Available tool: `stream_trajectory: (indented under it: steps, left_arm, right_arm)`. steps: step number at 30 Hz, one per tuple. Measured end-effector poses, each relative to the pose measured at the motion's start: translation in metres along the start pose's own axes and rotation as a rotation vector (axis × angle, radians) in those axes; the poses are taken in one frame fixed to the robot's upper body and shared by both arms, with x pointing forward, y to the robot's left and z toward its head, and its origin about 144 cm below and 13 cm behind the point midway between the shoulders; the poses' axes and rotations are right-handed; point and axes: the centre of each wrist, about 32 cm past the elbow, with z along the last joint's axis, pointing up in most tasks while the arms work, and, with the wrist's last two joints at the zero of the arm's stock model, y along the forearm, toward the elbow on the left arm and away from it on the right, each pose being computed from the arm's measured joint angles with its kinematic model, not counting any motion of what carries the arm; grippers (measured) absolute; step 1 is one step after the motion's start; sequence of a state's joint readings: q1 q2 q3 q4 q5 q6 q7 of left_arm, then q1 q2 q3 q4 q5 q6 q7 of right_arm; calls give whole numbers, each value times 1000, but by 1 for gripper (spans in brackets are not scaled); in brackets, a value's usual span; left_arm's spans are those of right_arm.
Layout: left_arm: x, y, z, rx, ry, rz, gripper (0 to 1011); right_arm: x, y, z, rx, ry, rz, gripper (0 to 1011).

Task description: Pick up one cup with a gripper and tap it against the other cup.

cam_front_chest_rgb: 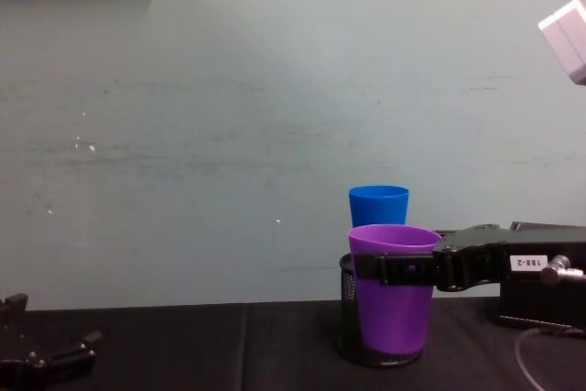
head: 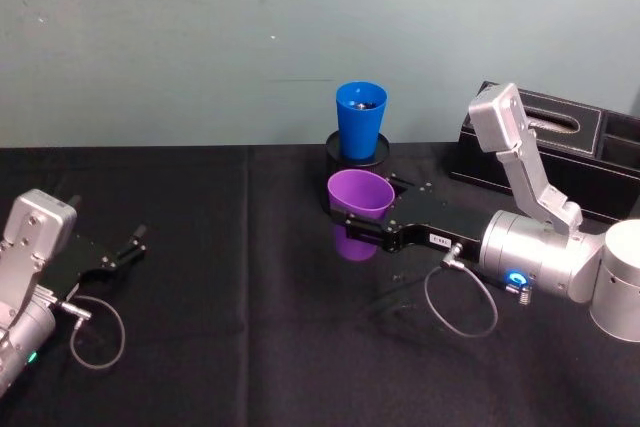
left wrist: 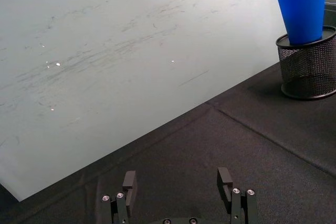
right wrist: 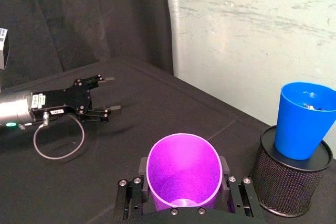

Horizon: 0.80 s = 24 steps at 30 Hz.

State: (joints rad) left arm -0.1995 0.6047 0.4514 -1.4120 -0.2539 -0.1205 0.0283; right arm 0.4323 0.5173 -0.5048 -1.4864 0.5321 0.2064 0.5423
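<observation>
Blue cup (left wrist: 303,11) on mesh holder (left wrist: 307,72) on black cloth (left wrist: 210,140); left gripper (left wrist: 177,175) jaws apart.

My right gripper (head: 354,229) holds the cup (head: 360,193) just before the holder (right wrist: 286,183), other cup (head: 360,119) standing on it, left gripper (head: 130,245) well off left.

Right arm gripping, left arm idle.
The right gripper (head: 356,221) reaches out level from its silver-grey wrist, flat fingers clamped on either side of the purple cup (head: 360,193), which stands upright between them. The left gripper (head: 130,245) sits low, well apart, fingers spread.
</observation>
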Motion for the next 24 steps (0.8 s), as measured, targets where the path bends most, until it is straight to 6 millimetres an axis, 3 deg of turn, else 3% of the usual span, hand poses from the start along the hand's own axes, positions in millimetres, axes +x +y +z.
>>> stream_trajectory:
  steps: [24]
  left_arm:
    - [0, 0, 0, 0, 0, 0, 1000]
  right_arm:
    - [0, 0, 0, 0, 0, 0, 734]
